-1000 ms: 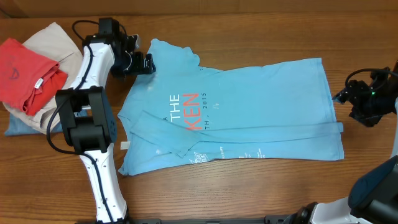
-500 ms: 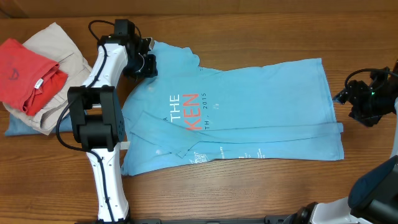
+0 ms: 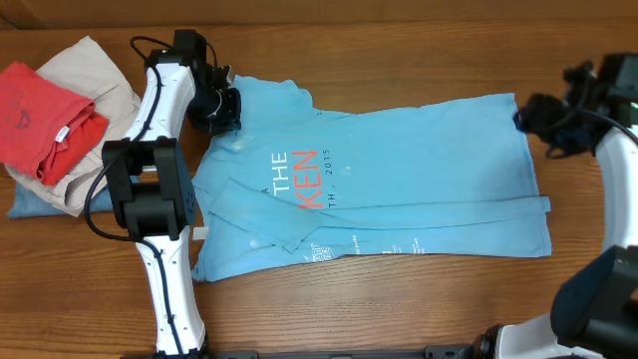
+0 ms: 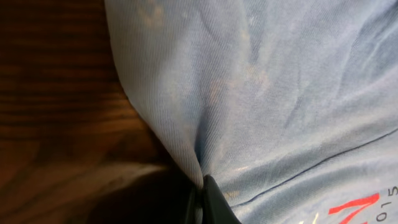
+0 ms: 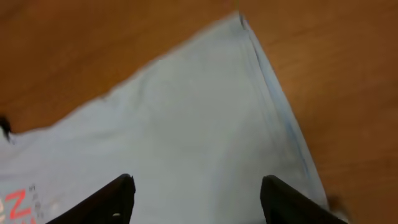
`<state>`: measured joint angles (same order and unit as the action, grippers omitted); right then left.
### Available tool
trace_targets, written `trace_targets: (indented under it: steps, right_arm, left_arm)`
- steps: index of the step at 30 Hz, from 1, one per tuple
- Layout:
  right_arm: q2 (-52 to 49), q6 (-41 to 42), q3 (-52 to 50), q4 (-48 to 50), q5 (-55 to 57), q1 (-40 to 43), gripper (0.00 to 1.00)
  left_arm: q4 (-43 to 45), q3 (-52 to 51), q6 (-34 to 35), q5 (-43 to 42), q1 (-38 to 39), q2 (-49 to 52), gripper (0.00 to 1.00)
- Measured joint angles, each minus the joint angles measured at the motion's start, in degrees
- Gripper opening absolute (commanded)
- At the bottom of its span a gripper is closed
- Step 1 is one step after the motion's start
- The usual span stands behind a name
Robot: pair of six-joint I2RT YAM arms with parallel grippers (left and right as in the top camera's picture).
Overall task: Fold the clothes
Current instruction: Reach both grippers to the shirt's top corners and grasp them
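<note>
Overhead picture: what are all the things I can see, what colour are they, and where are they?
T-shirt: one, light sky-blue with white and red-orange letters, spread flat across the middle of the table.
red shirt: one, red, folded, on top of the pile at the far left.
beige cloth: one, beige, under the red shirt.
darker blue cloth: one, blue, peeking out at the bottom of the pile.
table: one, brown wood, under everything.
left gripper: one, black, pinching the T-shirt's upper left edge.
right gripper: one, black, open over the T-shirt's upper right corner.
</note>
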<state>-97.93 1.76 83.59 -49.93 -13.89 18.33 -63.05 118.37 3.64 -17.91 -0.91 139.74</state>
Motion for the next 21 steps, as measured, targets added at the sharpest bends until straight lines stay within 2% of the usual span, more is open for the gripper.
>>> trace_targets:
  steps: [12, 21]
  right_arm:
    - [-17.2, -1.6, 0.2, 26.4, 1.3, -0.3, 0.77]
    - [-25.0, -1.6, 0.2, 36.4, 1.3, -0.4, 0.77]
  left_arm:
    - [-0.8, 0.0, 3.1, 1.2, 0.0, 0.0, 0.05]
    - [-1.5, 0.0, 3.5, 1.5, 0.2, 0.0, 0.06]
